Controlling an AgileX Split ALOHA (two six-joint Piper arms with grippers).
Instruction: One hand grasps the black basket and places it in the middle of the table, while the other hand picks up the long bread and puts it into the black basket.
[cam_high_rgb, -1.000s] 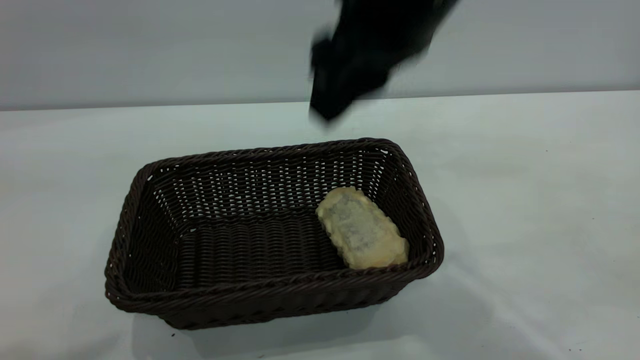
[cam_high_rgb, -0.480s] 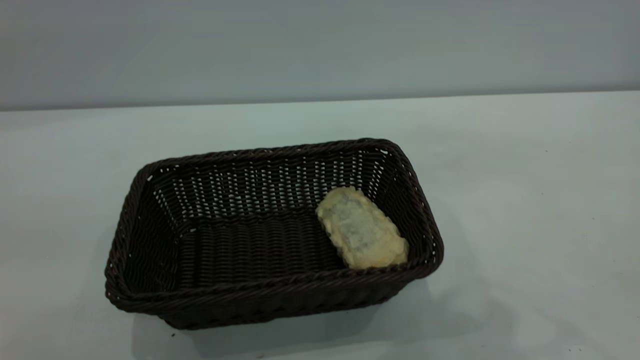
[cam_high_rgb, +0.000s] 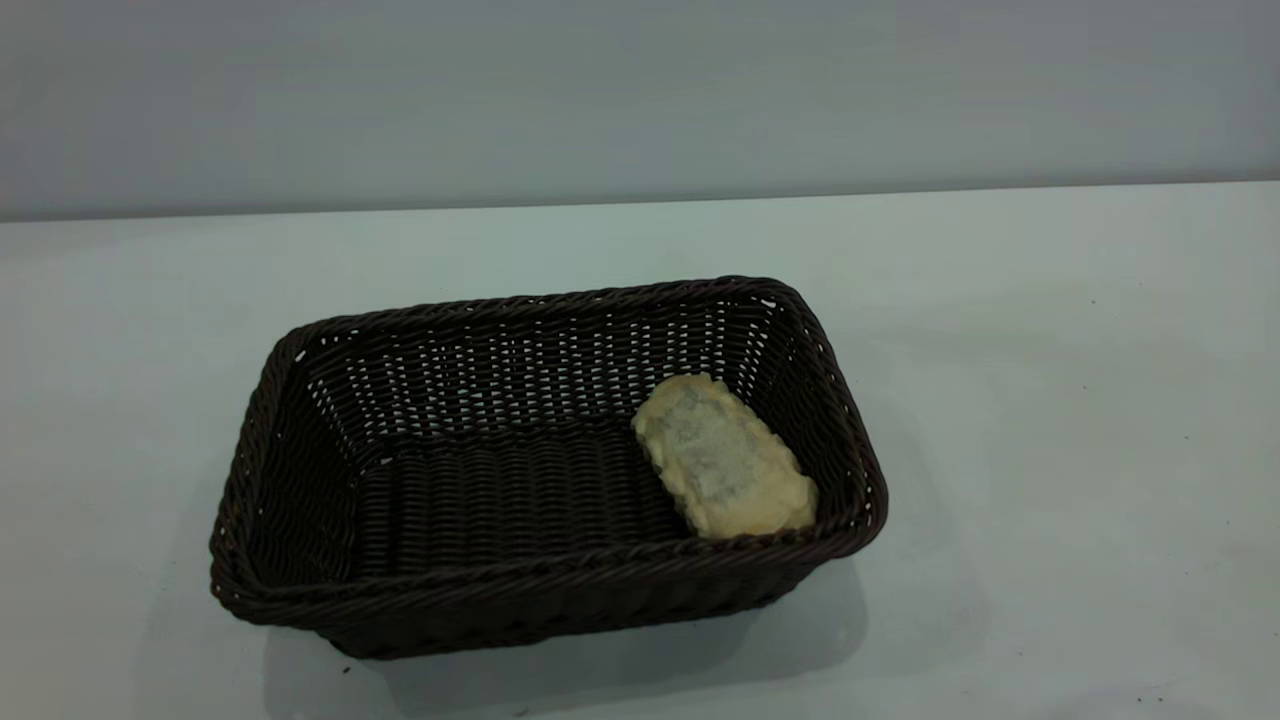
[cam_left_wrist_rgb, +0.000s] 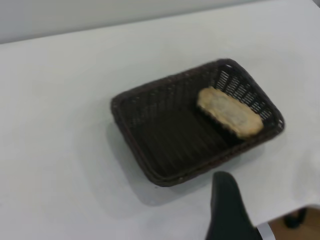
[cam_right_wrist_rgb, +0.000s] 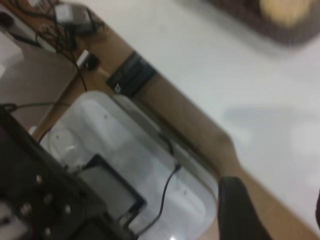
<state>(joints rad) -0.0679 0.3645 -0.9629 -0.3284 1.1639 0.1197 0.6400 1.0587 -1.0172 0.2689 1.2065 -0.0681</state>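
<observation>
Black basket (cam_high_rgb: 300, 480): large rectangular dark woven wicker, rounded corners, braided rim, open-weave sides; stands upright on the white surface (cam_high_rgb: 1050, 400) about midway across the exterior view, its long axis running roughly left to right and turned a little askew. Long bread (cam_high_rgb: 722, 456): small oblong bun, lying inside the basket at its right-hand end, flat pale underside with a greyish patch facing up, one end close against the near wall below the rim, the other pointing toward the far wall; the bun lies diagonally to the basket's sides. Rest of the basket floor bare. Neither arm appears in the exterior view. Left claw (cam_left_wrist_rgb: 227, 210): seen only in the left wrist view as one dark finger at the picture's edge, held above the surface and well apart from the basket (cam_left_wrist_rgb: 150, 165), with the bread (cam_left_wrist_rgb: 229, 112) visible at the basket's far end; how far it is open cannot be told, and nothing shows in its hold. Right claw (cam_right_wrist_rgb: 272, 210): seen only in the right wrist view, two dark fingers parted with a clear gap between them, holding nothing, positioned off past the surface's edge (cam_right_wrist_rgb: 280, 90), over a brown floor with cables (cam_right_wrist_rgb: 167, 200) and a pale translucent box (cam_right_wrist_rgb: 130, 165); the basket shows only as a blurred dark corner, far from this claw.
</observation>
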